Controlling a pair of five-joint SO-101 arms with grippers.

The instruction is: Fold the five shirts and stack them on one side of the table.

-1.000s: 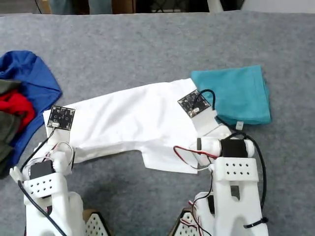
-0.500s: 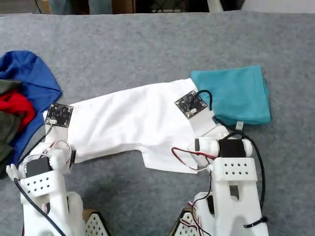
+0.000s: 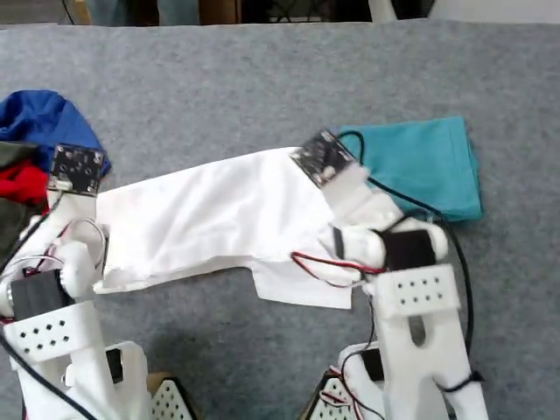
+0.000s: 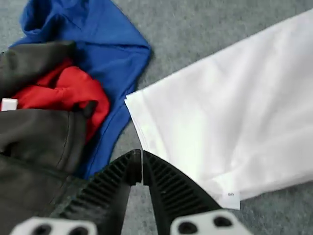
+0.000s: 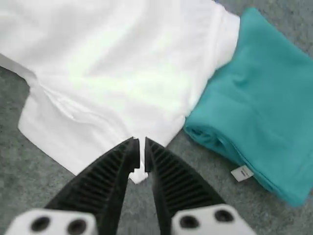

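Note:
A white shirt (image 3: pixel 219 219) lies spread across the middle of the table, partly folded, with a sleeve (image 3: pixel 297 284) sticking out toward the near edge. A folded teal shirt (image 3: pixel 420 166) lies at its right end, touching it. A pile of blue (image 3: pixel 39 127), red (image 3: pixel 22 182) and dark shirts sits at the far left. My left gripper (image 4: pixel 142 157) is shut and empty above the grey cloth, beside the white shirt's corner (image 4: pixel 134 105). My right gripper (image 5: pixel 139 144) is shut with nothing in it, over the white shirt's edge (image 5: pixel 146 122) next to the teal shirt (image 5: pixel 254 88).
Grey felt (image 3: pixel 262 87) covers the table, with free room along the far side and at the near right. The two arm bases (image 3: pixel 411 350) stand at the near edge. The dark shirt (image 4: pixel 34 142) lies close beside the left gripper.
Both arms have swung away from the near edge: the left wrist toward the coloured pile, the right toward the white shirt's far right corner. The shirt's left end pulled in slightly.

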